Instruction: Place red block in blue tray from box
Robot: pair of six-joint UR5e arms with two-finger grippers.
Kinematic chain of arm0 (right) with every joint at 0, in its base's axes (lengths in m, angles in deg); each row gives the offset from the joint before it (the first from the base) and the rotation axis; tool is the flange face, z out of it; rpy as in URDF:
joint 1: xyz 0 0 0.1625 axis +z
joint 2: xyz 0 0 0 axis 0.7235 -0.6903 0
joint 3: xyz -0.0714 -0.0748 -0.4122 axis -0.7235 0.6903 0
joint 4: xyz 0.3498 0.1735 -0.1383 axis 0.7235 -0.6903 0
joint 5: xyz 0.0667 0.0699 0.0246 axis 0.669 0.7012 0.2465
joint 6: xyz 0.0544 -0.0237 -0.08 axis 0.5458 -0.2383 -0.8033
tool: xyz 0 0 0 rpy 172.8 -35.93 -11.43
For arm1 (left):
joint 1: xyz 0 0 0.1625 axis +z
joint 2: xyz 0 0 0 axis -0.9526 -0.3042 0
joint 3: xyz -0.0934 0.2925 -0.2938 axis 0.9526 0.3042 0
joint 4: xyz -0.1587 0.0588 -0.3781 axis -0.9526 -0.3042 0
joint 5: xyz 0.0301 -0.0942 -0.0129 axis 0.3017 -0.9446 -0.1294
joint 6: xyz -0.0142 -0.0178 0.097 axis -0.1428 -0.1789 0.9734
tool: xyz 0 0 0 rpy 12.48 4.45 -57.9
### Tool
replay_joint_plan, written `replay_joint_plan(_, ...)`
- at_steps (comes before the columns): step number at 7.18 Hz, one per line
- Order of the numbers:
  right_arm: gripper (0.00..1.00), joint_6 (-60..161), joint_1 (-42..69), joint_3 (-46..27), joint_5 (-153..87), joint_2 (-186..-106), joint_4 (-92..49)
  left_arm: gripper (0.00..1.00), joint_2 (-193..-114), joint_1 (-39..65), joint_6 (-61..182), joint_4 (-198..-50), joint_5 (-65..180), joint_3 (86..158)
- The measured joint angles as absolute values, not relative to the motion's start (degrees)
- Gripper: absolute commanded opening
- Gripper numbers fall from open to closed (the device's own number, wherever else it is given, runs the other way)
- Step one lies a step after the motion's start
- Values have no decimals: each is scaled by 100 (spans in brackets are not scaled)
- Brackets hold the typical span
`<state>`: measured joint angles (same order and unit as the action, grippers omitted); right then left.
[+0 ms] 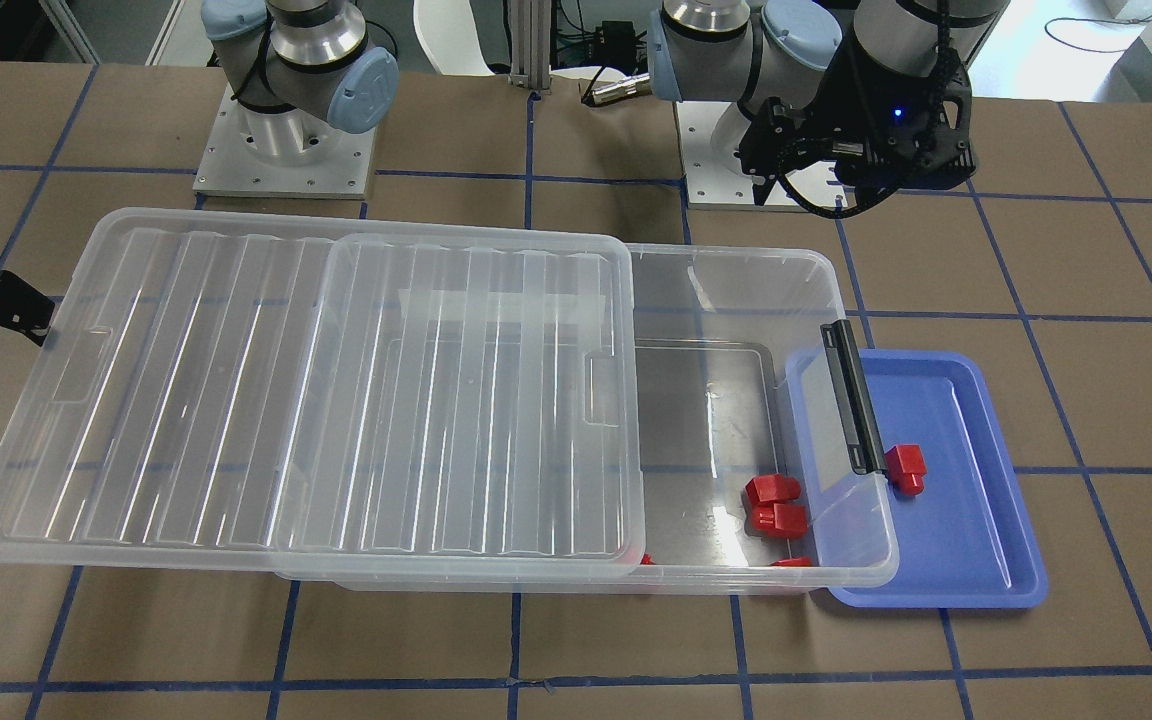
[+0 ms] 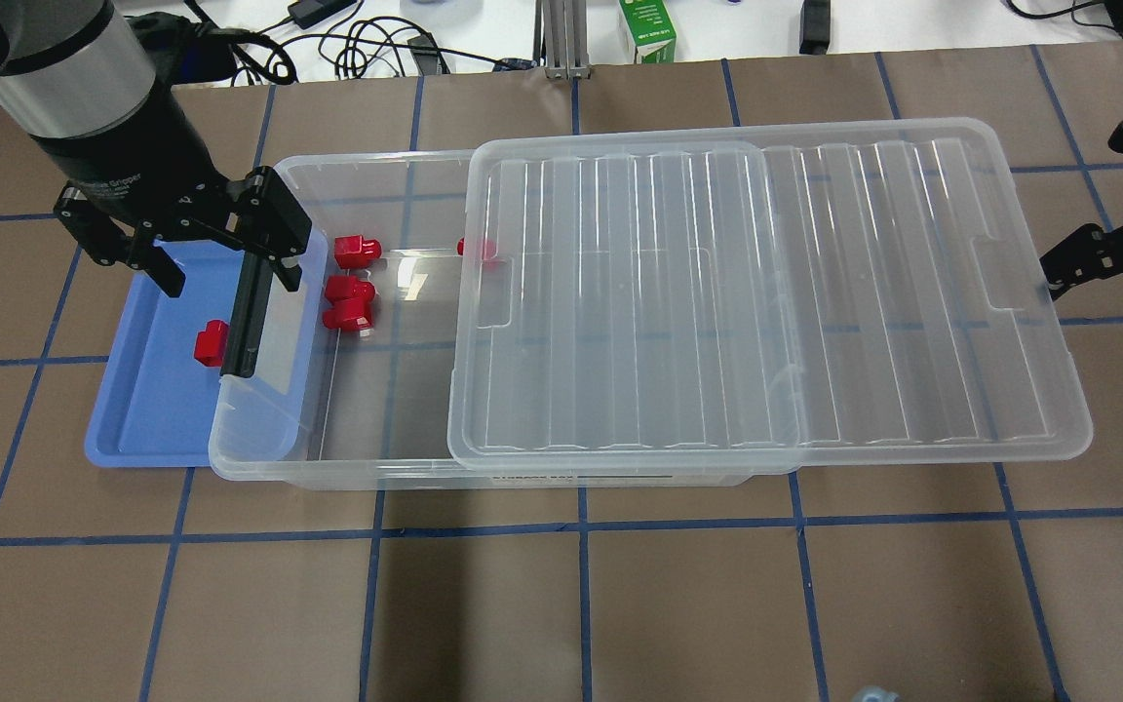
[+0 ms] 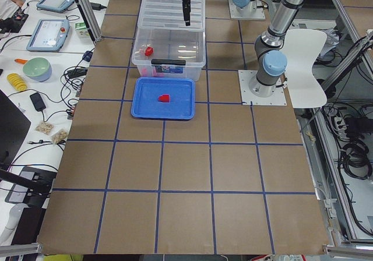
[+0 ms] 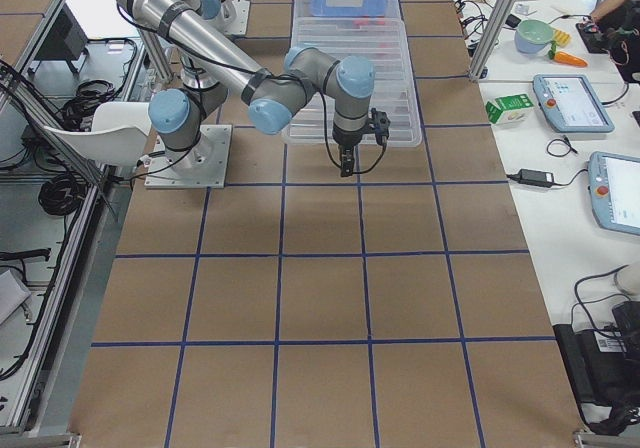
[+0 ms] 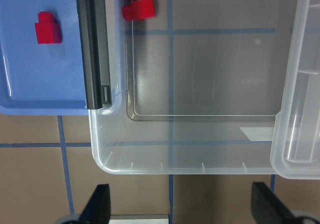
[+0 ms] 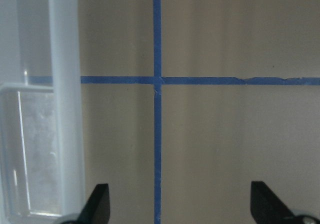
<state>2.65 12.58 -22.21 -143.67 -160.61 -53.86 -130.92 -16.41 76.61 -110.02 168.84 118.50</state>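
Note:
One red block (image 2: 211,341) lies in the blue tray (image 2: 147,409), also seen in the front view (image 1: 904,468) and the left wrist view (image 5: 48,27). Three more red blocks (image 2: 349,290) lie in the uncovered end of the clear box (image 2: 328,468), and another (image 2: 479,249) shows under the lid's edge. The ribbed lid (image 2: 766,292) is slid toward my right and overhangs the box. My left gripper (image 2: 228,278) hovers open and empty over the black latch (image 2: 248,312) between tray and box. My right gripper (image 2: 1098,278) is open and empty just past the lid's far end.
The tray's edge sits under the box's overhanging rim (image 1: 841,560). A green carton (image 2: 647,29) and cables (image 2: 367,49) lie beyond the table's front edge. Both arm bases (image 1: 286,150) stand behind the box. Brown table surface with blue tape lines (image 2: 581,604) extends in front.

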Motion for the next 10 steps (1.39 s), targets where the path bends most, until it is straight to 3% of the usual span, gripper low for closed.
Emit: replay_joint_plan(10, 100, 2298, 2764, -2195, -14356, -16077, -5610, 100, -13093, -1641, 7641, -10944, 16910, 11848)
